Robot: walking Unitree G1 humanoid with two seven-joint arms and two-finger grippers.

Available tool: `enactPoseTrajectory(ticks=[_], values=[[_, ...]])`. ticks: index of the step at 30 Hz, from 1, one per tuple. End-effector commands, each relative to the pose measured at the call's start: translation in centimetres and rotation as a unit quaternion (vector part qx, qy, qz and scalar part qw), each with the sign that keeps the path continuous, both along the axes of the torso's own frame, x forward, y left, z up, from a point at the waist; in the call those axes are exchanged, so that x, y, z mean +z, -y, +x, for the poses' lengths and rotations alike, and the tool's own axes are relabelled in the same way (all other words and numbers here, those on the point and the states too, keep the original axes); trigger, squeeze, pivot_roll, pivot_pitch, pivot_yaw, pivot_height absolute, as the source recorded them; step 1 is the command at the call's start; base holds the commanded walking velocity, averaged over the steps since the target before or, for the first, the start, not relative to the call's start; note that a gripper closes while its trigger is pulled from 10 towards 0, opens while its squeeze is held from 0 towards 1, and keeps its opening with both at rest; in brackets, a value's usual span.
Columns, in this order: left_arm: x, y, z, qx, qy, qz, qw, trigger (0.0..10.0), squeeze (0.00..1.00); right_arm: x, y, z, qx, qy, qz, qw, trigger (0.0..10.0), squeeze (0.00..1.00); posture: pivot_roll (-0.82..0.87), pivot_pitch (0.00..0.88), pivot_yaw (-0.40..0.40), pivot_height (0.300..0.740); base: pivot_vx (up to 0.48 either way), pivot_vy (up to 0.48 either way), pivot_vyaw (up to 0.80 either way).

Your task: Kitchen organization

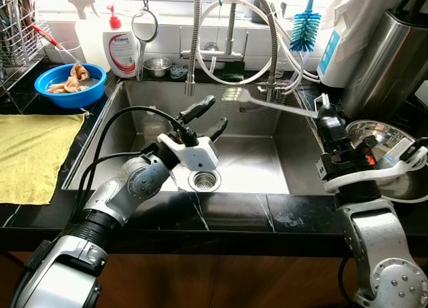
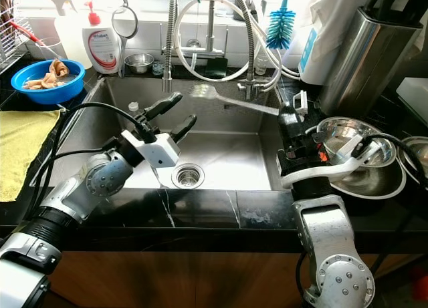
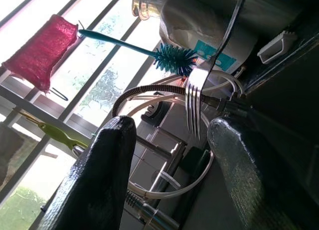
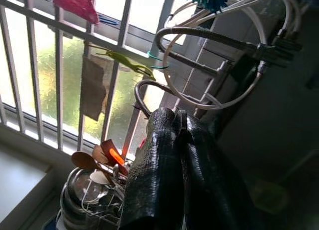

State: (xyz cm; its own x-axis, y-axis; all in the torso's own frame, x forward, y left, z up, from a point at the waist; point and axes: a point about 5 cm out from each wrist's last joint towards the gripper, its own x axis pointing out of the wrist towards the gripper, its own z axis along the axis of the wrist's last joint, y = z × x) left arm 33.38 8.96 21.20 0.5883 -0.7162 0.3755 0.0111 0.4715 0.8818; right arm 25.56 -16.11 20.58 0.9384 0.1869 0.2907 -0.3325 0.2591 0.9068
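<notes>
Over sink [image 1: 281, 131]: right tool [image 1: 323, 106] gripping fork [image 1: 264, 103].

L claw [image 1: 206, 119] open, R claw [image 4: 182, 140] closed, both raised.

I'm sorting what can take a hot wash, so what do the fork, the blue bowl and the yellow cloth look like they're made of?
The fork held by the right gripper looks like polished steel, bright and reflective. The blue bowl seems to be glossy plastic, evenly coloured. The yellow cloth looks like soft, matte microfibre or cotton, though the fibre can't be told.
</notes>
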Motion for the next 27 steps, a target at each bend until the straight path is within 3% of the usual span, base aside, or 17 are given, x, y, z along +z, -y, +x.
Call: enactPoseTrajectory(ticks=[1, 11, 27], values=[[0.2, 0.3, -0.2, -0.002, 0.008, -0.001, 1.000, 10.0, 0.00, -5.2, -3.1, -2.6, 0.032, -0.109, 0.065, 0.991, 10.0, 0.00, 0.00, 0.000, -0.084, 0.719, 0.000, 0.000, 0.00], [-0.4, 1.3, -0.5, -0.026, -0.009, 0.015, 1.000, 10.0, 0.00, -3.6, -4.1, -2.6, 0.072, -0.069, 0.078, 0.992, 10.0, 0.00, 0.00, 0.000, -0.098, 0.719, 0.000, 0.000, 0.00], [0.0, 1.1, -0.1, -0.005, -0.002, 0.011, 1.000, 10.0, 0.00, -3.8, -5.2, -2.4, 0.107, -0.086, 0.051, 0.989, 10.0, 0.00, 0.01, 0.000, -0.112, 0.719, 0.000, 0.000, 0.00]])
